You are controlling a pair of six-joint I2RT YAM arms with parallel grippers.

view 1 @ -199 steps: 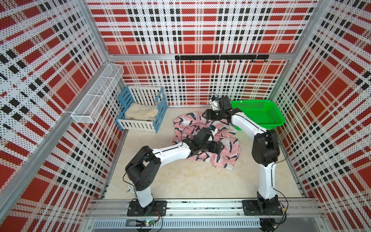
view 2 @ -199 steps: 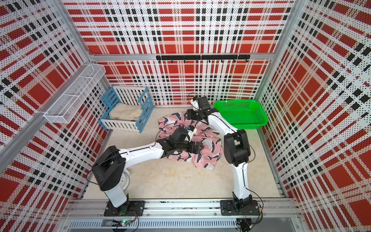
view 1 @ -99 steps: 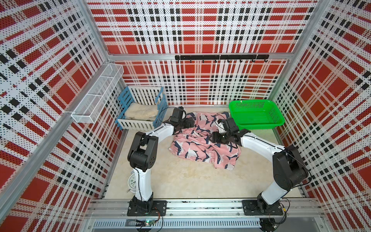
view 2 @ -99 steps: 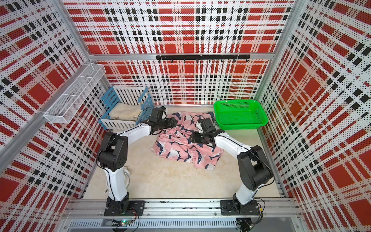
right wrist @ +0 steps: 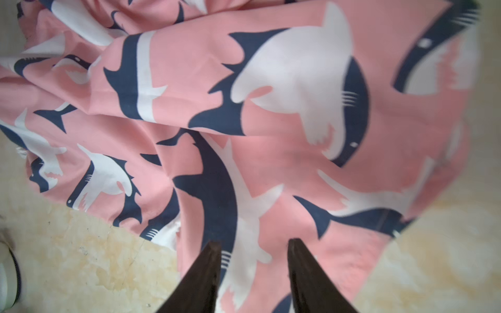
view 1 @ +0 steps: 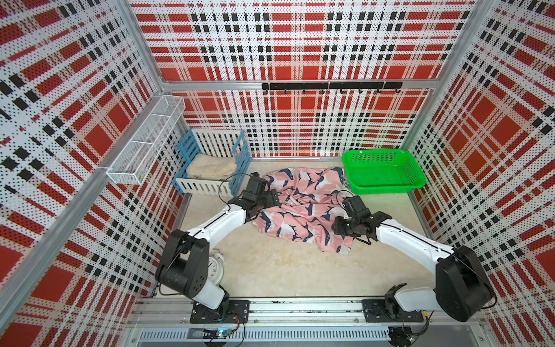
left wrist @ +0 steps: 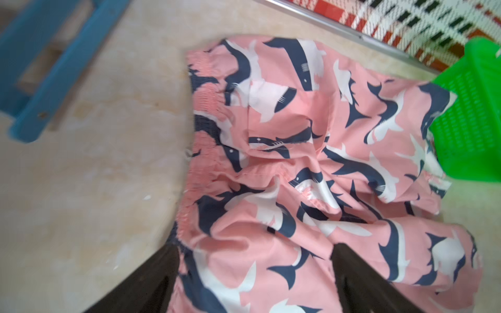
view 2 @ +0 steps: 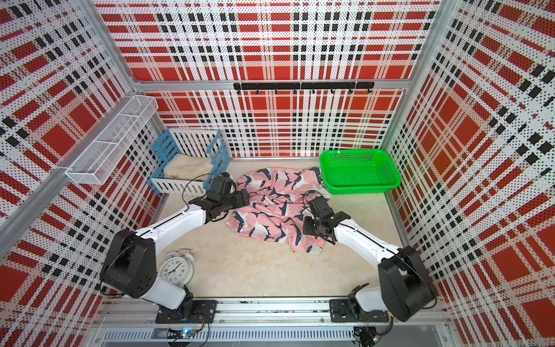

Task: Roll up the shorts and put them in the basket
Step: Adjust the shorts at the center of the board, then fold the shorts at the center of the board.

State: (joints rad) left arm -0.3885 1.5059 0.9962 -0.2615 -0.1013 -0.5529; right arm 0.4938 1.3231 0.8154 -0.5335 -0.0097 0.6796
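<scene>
- Left gripper [left wrist: 254, 248] gapes wide over the left edge of the shorts [view 1: 300, 207], by the gathered waistband, and it grasps nothing.
- Right gripper [right wrist: 253, 242] stands about half open above the near-right leg hem. Cloth shows between its fingers, but none is pinched.
- The shorts lie crumpled on the far middle of the table. They sit between the blue-and-white slatted crate [view 1: 204, 187] at far left and the green basket [view 1: 384, 187] at far right. One far corner reaches the basket's side.
- By my judgement, none of the rolling is done: no rolled edge shows anywhere, and deep wrinkles cross the middle.
- What seems left is to take hold, pull the cloth flat, then roll it from one end into a tight bundle.
</scene>
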